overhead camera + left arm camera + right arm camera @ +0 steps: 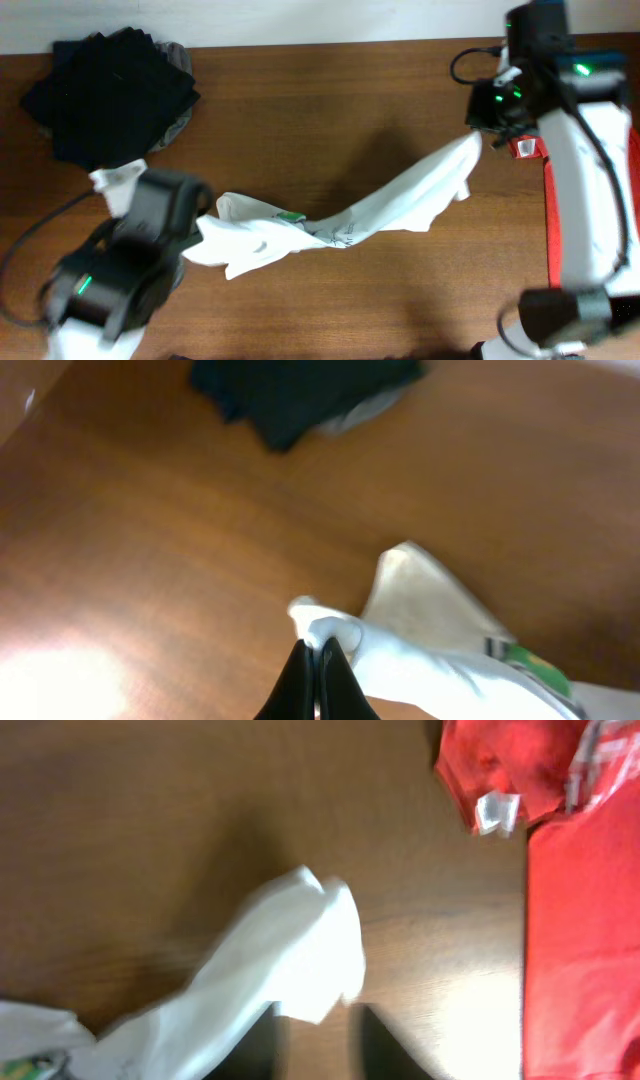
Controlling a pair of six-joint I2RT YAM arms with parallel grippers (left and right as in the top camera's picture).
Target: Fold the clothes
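Pincers sit at opposite ends of a white T-shirt stretched in a loose band across the middle of the wooden table, with bare wood open on both sides. Left pincer is clamped together on a bunched edge at the near left. Right pincer is parted, the shirt's far end loose just ahead of it. Black folded garments sit at the back left corner; a red T-shirt lies by the right arm.

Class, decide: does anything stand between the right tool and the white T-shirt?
Nothing visible. An end of the white T-shirt lies just ahead of the right tool, jaws open; the red T-shirt sits off to one side.
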